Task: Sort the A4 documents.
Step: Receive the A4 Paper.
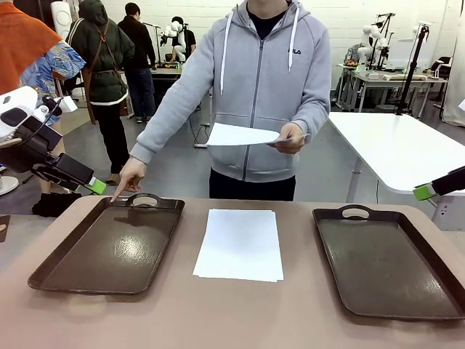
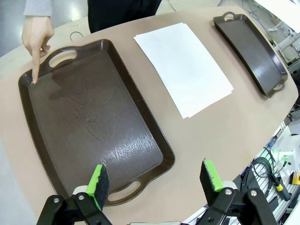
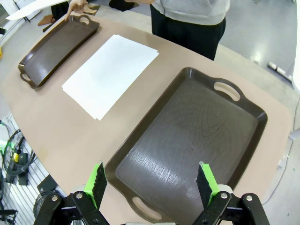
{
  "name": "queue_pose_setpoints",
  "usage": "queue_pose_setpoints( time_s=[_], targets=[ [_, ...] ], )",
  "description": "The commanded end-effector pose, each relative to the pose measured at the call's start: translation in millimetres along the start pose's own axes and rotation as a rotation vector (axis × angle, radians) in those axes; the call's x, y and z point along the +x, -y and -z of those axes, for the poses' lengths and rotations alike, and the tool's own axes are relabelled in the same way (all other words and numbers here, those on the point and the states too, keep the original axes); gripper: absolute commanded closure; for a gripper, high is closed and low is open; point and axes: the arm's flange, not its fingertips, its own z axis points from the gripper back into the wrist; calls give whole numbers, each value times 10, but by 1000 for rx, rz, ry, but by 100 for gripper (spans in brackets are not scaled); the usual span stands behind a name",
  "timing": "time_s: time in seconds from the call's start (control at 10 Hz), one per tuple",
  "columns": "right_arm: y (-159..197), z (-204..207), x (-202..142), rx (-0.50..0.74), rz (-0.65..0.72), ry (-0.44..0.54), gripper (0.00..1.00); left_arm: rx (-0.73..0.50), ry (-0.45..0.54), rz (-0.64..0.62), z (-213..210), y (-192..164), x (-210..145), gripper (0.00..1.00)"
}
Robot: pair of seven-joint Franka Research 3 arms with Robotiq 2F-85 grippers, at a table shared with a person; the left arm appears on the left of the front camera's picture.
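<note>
- Several white sheets lie in a stack (image 1: 240, 243) (image 2: 183, 65) (image 3: 110, 75) flat on the bench (image 1: 240, 320) (image 2: 225, 126) (image 3: 56, 122), in its middle. Their edges are slightly offset at the near corner.
- The stack sits between the left tray (image 1: 109, 251) (image 2: 93, 117) (image 3: 56, 44) and the right tray (image 1: 392, 254) (image 2: 248, 47) (image 3: 192, 136), and touches neither.
- One loose sheet (image 1: 240, 135) (image 3: 35, 9) is up in the air beyond the far edge of the bench, roughly level, held at one end.
- The person (image 1: 261, 80) at the far side holds that sheet in one hand (image 1: 290, 137) at waist height.
- Their pointing hand (image 1: 131, 176) (image 2: 37, 35) (image 3: 77, 5) reaches down to the far corner of the left tray, beside its handle. The forefinger is at the rim.
- Both trays are dark brown with handle slots, and lie lengthwise on either side of the stack.
- My left pincer (image 1: 96, 186) (image 2: 154, 178) is spread wide and grips nothing. It hangs above the near end of the left tray, with one pad over the near handle and the other over bare bench beside the tray.
- My right pincer (image 1: 425, 191) (image 3: 152, 180) is likewise spread wide with nothing in it. It hangs above the near end of the right tray, well apart from the stack.
</note>
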Motion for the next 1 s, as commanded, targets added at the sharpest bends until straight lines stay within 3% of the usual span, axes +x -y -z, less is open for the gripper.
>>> queue_pose_setpoints(
  time_s=[0.0,0.2,0.6,0.9],
  targets=[
    [-6,11,3,10,-3,3,0,-4,8,1,-1,1,6,0],
    [-6,11,3,10,-3,3,0,-28,-9,-35,111,0,77,0],
    [-6,11,3,10,-3,3,0,-139,-3,-207,443,-164,566,0],
    [-6,11,3,10,-3,3,0,-301,39,-439,720,-452,1101,0]
  ],
)
